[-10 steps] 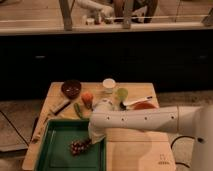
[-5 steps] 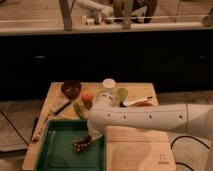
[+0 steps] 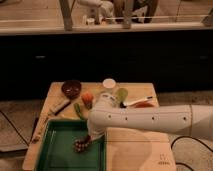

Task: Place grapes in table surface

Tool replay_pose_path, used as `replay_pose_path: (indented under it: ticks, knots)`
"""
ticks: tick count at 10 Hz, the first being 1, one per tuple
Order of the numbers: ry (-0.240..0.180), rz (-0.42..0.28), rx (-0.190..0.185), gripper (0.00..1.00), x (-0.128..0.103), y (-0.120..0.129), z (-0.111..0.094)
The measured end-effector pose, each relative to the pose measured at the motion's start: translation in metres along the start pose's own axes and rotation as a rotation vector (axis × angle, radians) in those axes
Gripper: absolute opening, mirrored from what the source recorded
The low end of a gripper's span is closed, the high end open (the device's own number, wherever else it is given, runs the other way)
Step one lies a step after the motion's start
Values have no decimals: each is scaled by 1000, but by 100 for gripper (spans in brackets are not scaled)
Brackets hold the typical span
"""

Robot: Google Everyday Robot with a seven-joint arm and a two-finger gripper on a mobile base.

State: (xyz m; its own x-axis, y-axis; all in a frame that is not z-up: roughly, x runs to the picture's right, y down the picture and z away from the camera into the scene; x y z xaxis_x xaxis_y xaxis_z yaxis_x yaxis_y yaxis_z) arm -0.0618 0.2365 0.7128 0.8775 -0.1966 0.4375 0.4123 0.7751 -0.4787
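Observation:
The grapes (image 3: 81,145), a small dark reddish-purple bunch, lie inside the green tray (image 3: 57,150) near its right wall. My gripper (image 3: 88,138) comes down from the white arm (image 3: 145,120) and sits right over the upper right end of the bunch, at the tray's right side. The light tan table surface (image 3: 135,152) with its small dark logo mark (image 3: 161,161) spreads to the right of the tray, under the arm.
At the back of the table stand a dark brown bowl (image 3: 71,88), a white cup (image 3: 108,83), a green fruit (image 3: 121,93), an orange fruit (image 3: 87,97), a green vegetable (image 3: 79,110) and an orange bowl (image 3: 144,105) with a spoon. A dark counter front rises behind.
The arm has risen. The gripper now sits higher above the grapes. The grapes lie in about the same place.

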Motion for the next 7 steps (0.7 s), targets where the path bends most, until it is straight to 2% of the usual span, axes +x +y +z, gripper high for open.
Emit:
replay_pose_path:
  ticks: [2,3,4,5,7]
  knots:
    - [-9,5,2,58,-2,0,3]
    - [-10,12,9,63,-2,0,5]
    - [-11,22,16,62,0,2,4]
    - [-14,32,23,56,0,4,-1]
    - [-18,46,36,36,-2,7,-6]
